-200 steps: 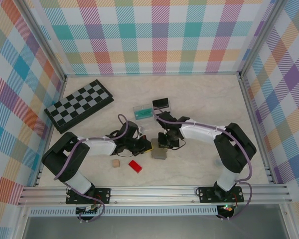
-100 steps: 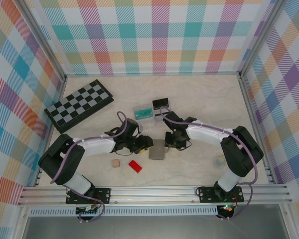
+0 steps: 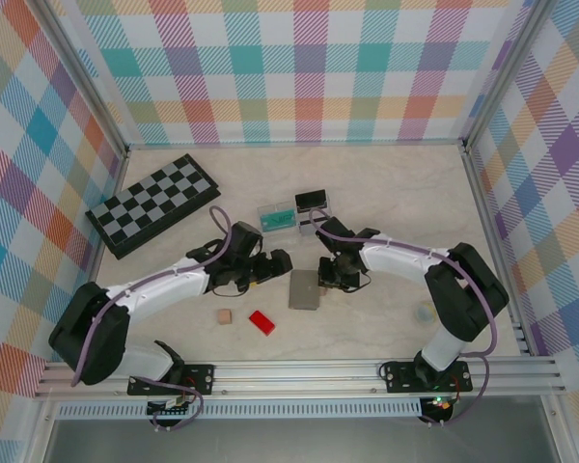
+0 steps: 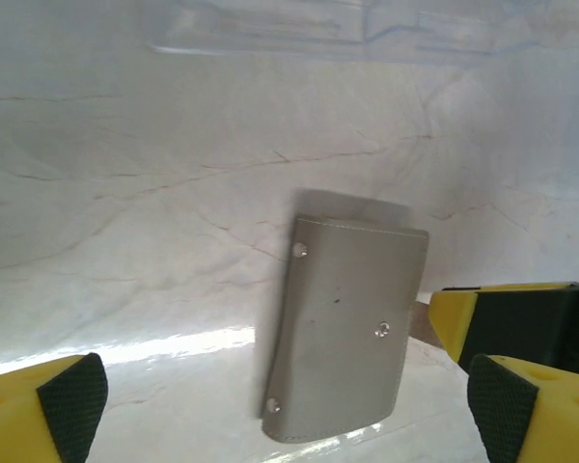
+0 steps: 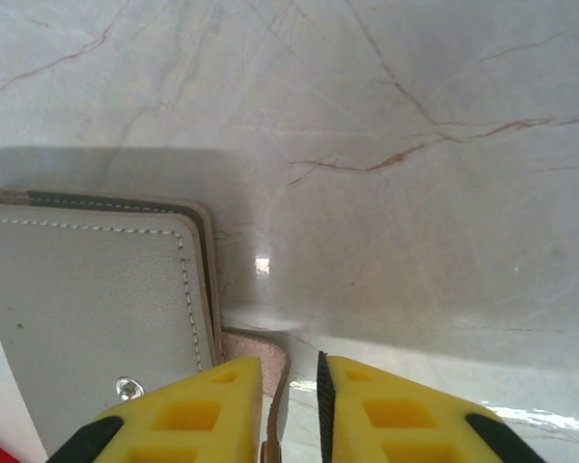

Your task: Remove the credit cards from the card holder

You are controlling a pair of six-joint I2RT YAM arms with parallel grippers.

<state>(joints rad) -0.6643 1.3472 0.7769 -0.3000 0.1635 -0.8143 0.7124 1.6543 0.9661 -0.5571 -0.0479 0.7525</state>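
Top camera: high above and behind my bases, looking down on the whole table (image 3: 396, 193) from far off.
Left wrist camera: rides my left claw (image 4: 289, 410), low and close, facing the card holder (image 4: 343, 328).
Right wrist camera: on my right claw (image 5: 289, 405), closer yet, at the card holder's edge.
Shared: all three see the card holder and the table around it.

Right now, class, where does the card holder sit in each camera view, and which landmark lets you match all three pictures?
Top external: the holder lies flat just below centre.
Left wrist: the holder is right of centre, in the lower half.
Right wrist: the holder fills the lower left.
Shared landmark: the right fingers, at the holder's edge.
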